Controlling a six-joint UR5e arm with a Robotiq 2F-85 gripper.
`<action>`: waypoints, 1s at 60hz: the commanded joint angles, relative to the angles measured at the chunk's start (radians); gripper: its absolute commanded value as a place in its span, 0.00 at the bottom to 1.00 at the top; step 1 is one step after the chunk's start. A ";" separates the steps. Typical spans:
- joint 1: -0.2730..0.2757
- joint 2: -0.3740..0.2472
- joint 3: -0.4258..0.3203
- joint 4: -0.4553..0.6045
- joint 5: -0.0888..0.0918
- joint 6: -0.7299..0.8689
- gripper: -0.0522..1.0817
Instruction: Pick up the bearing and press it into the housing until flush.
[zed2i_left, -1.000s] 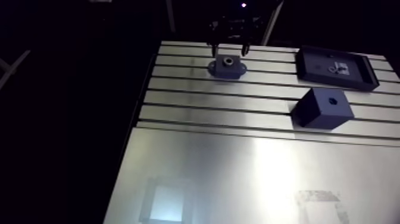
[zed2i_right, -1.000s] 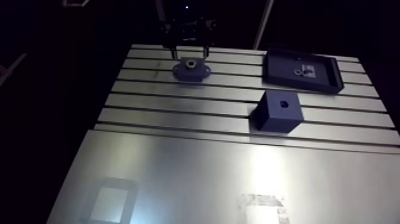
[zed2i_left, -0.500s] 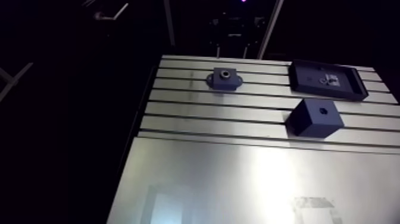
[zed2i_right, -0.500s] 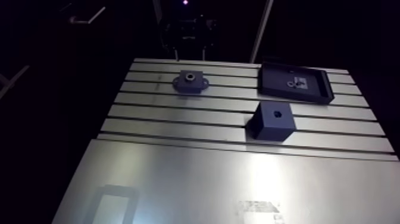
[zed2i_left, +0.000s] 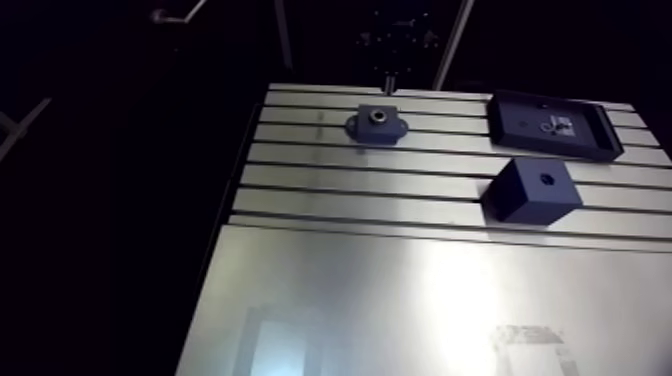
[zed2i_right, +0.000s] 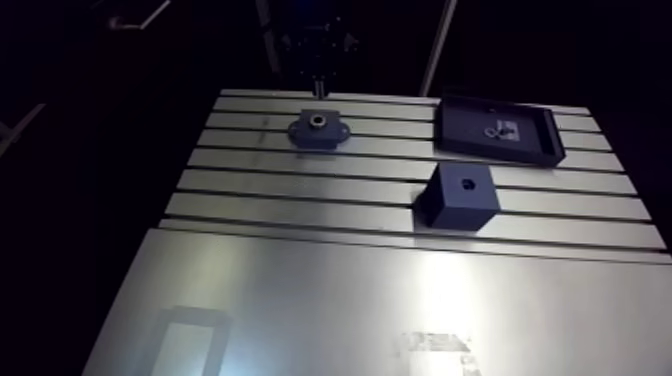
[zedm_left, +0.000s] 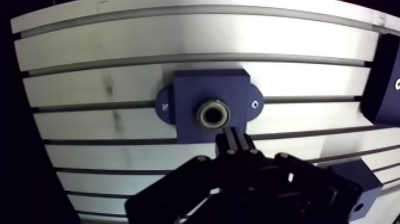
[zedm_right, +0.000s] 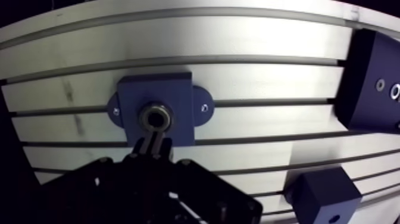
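Silver table (zed2i_left: 350, 290) with long slots holds three dark blue things. On the far left sits the housing (zedm_left: 178, 89). On the far right is a tray (zed2i_left: 556, 153) with small parts I cannot make out. A block (zed2i_left: 532, 188) sits on the right, nearer.

The bearing (zedm_left: 213, 114) is a small shiny metal ring. It sits in the hole in the middle of the housing. I cannot tell if it is all the way down.

The gripper (zedm_left: 233, 140) has its two fingers pinched together with nothing between them. It hangs just beside the ring.

I think the ring is hard, smooth, slippery and heavy for its size. Only its top shows, so there is no side to grab. Push flat on its outer edge so it does not tip.
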 joint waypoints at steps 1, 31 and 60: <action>0.003 0.018 0.000 0.000 -0.003 0.003 1.00; 0.011 0.047 0.011 -0.040 0.005 -0.012 1.00; 0.013 0.057 0.014 -0.061 0.010 -0.027 1.00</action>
